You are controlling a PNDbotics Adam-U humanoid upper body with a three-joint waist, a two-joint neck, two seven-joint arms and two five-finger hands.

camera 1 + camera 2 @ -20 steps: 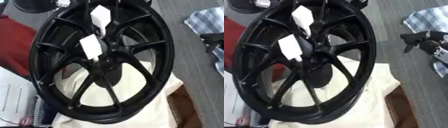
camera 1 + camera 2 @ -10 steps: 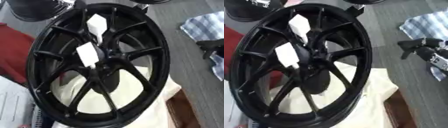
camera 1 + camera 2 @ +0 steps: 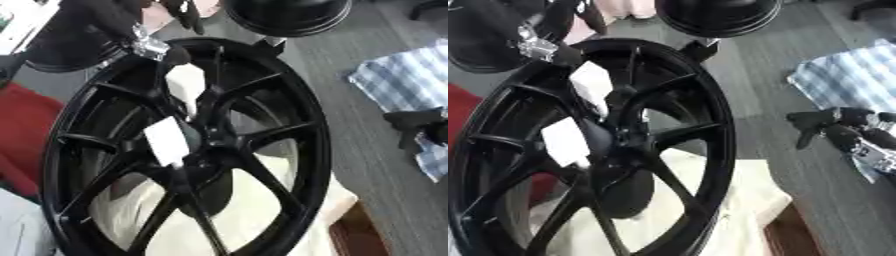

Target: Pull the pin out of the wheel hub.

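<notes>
Black alloy wheel hub (image 3: pixel 188 150) lies flat, face up, filling the left and centre of both eye views. Its lower rim rests on a cream cloth (image 3: pixel 262 210), which shows through the gaps between the spokes. Two white pieces show at the wheel face: one just left of the central boss, a second white piece (image 3: pixel 592 85) higher up between two upper spokes. Whether either is a pin cannot be made out; the centre of the hub is dark and blurred.

Left arm enters from the upper left corner. Its silver wrist joint (image 3: pixel 149 45) lies against the top of the rim, and the left hand (image 3: pixel 175 56) is just beside it at the rim's upper edge. Its fingers are open and spread apart.

Right hand (image 3: pixel 833 127) hangs at the right edge, well apart from the wheel, over grey carpeted floor (image 3: pixel 754 75). Its fingers are relaxed and loosely spread, grasping nothing. A blue-and-white checked cloth (image 3: pixel 842 75) lies on the floor just behind it.

A second dark round object (image 3: pixel 284 15) sits at the top edge, beyond the wheel. A red surface (image 3: pixel 22 130) shows at the left, behind the rim.
</notes>
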